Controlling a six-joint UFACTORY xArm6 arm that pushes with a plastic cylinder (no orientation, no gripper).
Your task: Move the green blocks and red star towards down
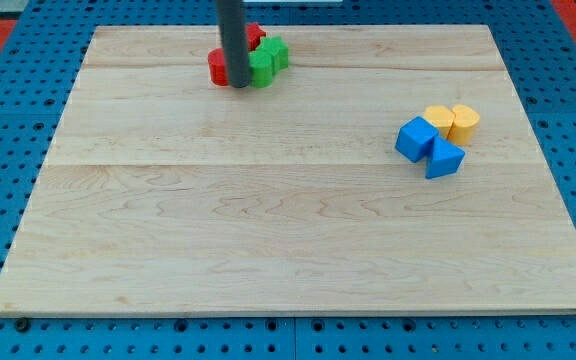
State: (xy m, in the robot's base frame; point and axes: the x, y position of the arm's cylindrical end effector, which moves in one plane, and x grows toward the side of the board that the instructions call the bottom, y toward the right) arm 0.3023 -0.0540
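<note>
A tight cluster of red and green blocks sits near the view's top, left of centre. A green block (275, 51) and a second green block (262, 69) lie on the cluster's right side. A red block (217, 66) lies at its left and another red block (254, 35) at its top; which one is the star I cannot tell, as the rod hides the middle. My tip (238, 84) rests at the cluster's lower edge, between the left red block and the lower green block, touching or nearly touching them.
At the view's right, a blue cube (416, 138) and a blue triangular block (444, 158) sit against two yellow blocks (440, 119) (464, 122). The wooden board (268, 230) lies on a blue pegboard surround.
</note>
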